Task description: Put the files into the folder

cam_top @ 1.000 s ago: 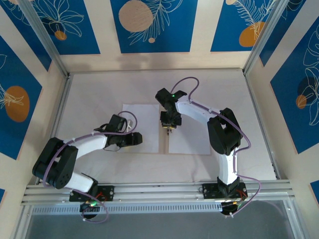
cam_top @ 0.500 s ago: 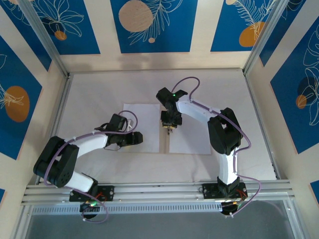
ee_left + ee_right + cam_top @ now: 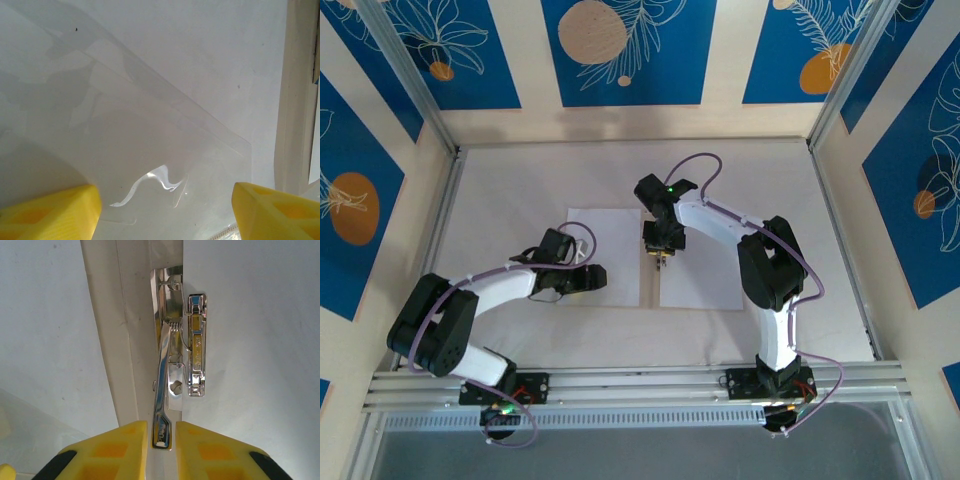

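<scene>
Our right gripper (image 3: 161,432) is slightly open around the clip lever (image 3: 164,365), which runs toward twelve o'clock; our left gripper (image 3: 165,200) hangs wide open, empty, over a sheet (image 3: 150,140).

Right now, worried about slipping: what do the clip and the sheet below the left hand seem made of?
The clip looks like polished bright metal: it mirrors its surroundings. The sheet looks like thin clear glossy plastic, perhaps, not paper: see-through edge, bright curled glare.

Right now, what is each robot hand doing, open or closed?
Left gripper: jaws open, holding nothing.
Right gripper: jaws slightly open around the clip lever.
</scene>
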Controlling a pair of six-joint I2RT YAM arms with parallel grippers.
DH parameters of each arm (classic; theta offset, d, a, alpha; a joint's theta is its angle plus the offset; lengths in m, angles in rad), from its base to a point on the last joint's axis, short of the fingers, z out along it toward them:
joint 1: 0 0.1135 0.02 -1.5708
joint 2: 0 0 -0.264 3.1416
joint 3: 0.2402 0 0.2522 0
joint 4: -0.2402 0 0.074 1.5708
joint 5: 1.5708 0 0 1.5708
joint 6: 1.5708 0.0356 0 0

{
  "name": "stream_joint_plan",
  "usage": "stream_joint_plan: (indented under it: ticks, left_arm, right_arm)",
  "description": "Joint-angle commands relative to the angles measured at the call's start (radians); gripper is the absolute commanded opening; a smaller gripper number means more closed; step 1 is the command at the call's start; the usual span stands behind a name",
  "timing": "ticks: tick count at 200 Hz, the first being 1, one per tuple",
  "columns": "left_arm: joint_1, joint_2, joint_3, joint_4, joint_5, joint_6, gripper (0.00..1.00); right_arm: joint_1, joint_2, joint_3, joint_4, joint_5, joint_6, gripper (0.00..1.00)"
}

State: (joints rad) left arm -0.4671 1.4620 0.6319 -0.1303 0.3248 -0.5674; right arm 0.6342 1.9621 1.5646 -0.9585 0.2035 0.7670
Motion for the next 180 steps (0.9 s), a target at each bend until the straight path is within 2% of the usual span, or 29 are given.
stream_joint_plan:
  ticks: [1, 180]
  left_arm:
    - [-0.004, 0.031, -0.018, -0.047, -0.001, -0.002, 0.72]
    - [-0.003, 0.032, -0.018, -0.048, 0.0, -0.002, 0.72]
  right_arm:
    - [-0.007, 0.014, 0.021, -0.019, -0.016, -0.006, 0.21]
    - [0.018, 0.056, 0.005, -0.047, 0.014, -0.025, 0.14]
